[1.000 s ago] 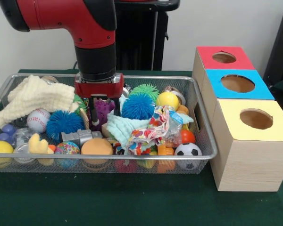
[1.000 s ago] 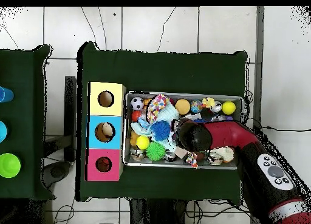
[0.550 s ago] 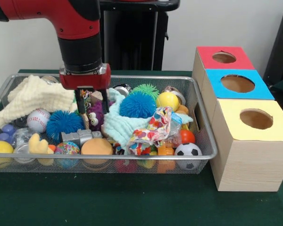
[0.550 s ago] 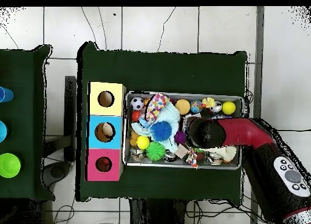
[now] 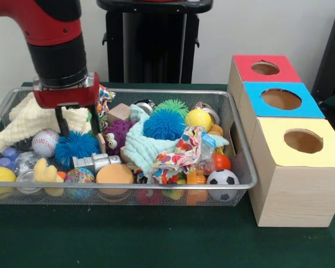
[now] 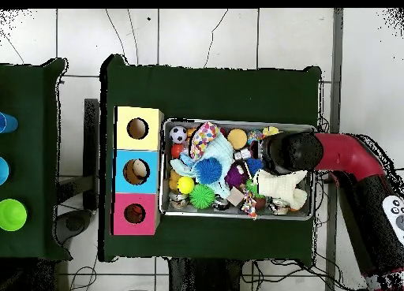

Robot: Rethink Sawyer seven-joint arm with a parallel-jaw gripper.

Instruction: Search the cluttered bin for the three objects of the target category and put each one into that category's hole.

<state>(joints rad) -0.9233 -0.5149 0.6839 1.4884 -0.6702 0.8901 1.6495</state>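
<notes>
From the front we see the gripper [image 5: 75, 121] open and empty above a blue spiky ball [image 5: 76, 146], hidden overhead by the arm [image 6: 331, 155]. Overhead shows something pale inside the blue box [image 6: 137, 171]. The bin [image 5: 234, 146] holds balls, cloths and toys; we cannot tell which are targets.

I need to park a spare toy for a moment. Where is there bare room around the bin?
The green cloth in front of the wire bin is bare along its whole length, up to the yellow box. In the overhead view, more bare cloth lies beyond the bin. Inside the bin it is packed; the claw hangs over the spiky blue ball.
</notes>
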